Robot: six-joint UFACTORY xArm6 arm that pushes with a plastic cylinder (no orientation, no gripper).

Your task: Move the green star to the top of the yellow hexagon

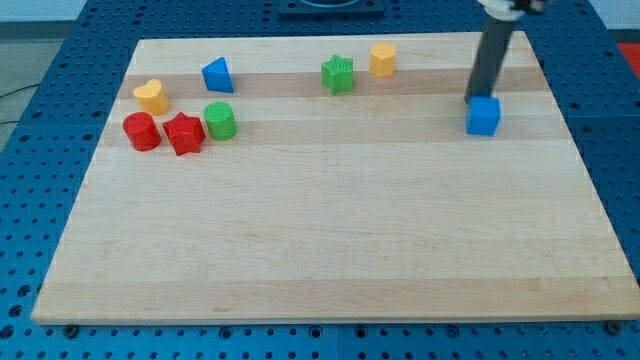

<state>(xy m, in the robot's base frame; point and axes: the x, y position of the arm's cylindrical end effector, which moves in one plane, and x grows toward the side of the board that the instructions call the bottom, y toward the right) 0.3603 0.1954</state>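
Note:
The green star [338, 74] lies near the view's top, a little right of centre. The yellow hexagon [382, 59] stands just to its right and slightly higher, a small gap between them. My rod comes down at the view's upper right. My tip [479, 99] rests on the board right behind the blue cube [483, 116], touching or almost touching its top edge. The tip is far to the right of the star and the hexagon.
At the view's upper left lie a yellow heart-shaped block [151, 96], a blue triangle [217, 75], a red cylinder [141, 131], a red star [183, 133] and a green cylinder [220, 120]. The wooden board [320, 240] sits on a blue perforated table.

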